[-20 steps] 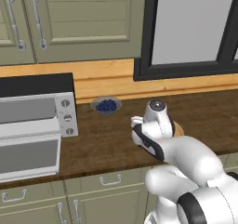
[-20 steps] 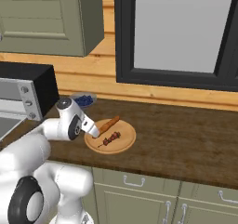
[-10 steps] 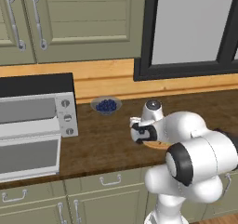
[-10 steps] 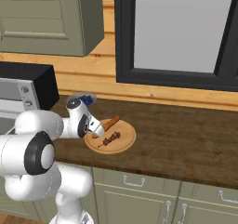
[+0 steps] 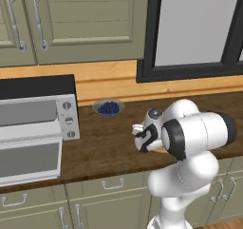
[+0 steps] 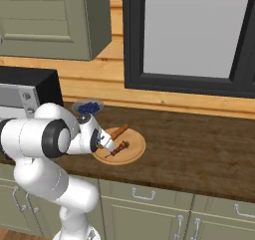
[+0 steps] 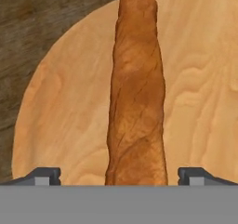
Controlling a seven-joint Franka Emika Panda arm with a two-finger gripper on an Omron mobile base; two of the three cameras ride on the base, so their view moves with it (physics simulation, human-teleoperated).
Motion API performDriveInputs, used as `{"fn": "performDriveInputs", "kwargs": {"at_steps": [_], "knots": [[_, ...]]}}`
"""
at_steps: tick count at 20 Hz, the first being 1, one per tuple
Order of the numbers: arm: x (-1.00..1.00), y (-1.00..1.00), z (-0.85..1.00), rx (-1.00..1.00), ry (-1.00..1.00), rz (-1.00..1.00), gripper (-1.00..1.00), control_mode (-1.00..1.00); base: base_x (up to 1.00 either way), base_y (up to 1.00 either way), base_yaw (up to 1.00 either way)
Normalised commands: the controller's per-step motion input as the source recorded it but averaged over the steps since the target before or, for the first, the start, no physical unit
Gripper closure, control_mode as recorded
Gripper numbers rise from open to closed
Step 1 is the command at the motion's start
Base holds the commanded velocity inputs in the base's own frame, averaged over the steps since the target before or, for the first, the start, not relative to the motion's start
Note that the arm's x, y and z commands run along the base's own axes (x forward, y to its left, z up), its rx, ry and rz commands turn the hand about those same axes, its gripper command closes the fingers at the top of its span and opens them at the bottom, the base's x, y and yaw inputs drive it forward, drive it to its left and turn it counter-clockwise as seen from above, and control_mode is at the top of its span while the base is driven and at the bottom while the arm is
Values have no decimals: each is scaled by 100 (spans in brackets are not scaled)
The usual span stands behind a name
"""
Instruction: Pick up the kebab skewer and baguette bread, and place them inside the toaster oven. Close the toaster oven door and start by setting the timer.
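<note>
The gripper [image 7: 119,176] sits at the bottom of the hand view with its fingers spread wide, one tip on each side of the baguette [image 7: 137,107], holding nothing. The baguette runs up the centre of that view and lies on a round wooden board [image 7: 65,125]. In the right base view, the board [image 6: 134,152] sits at centre frame on the dark counter [image 6: 199,154], carrying the baguette [image 6: 119,131] and the skewer [image 6: 119,148] side by side. The toaster oven [image 5: 35,123] occupies the left of the left base view, its door [image 5: 28,159] dropped open. A bowl of blueberries [image 5: 108,107] stands right of it.
</note>
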Motion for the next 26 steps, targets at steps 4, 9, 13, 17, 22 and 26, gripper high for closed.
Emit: {"fn": "performDriveInputs", "kwargs": {"at_steps": [4,9,13,17,22,26], "knots": [[16,0,-25,0,-4,0,100,-100,0,0,0],[3,0,-9,0,-3,0,100,-100,0,0,0],[0,0,0,0,-2,0,100,-100,0,0,0],[-14,0,2,0,-15,0,100,-100,0,0,0],[-40,9,57,0,-21,0,100,-100,0,0,0],[-32,16,96,0,0,0,100,-100,0,0,0]]}}
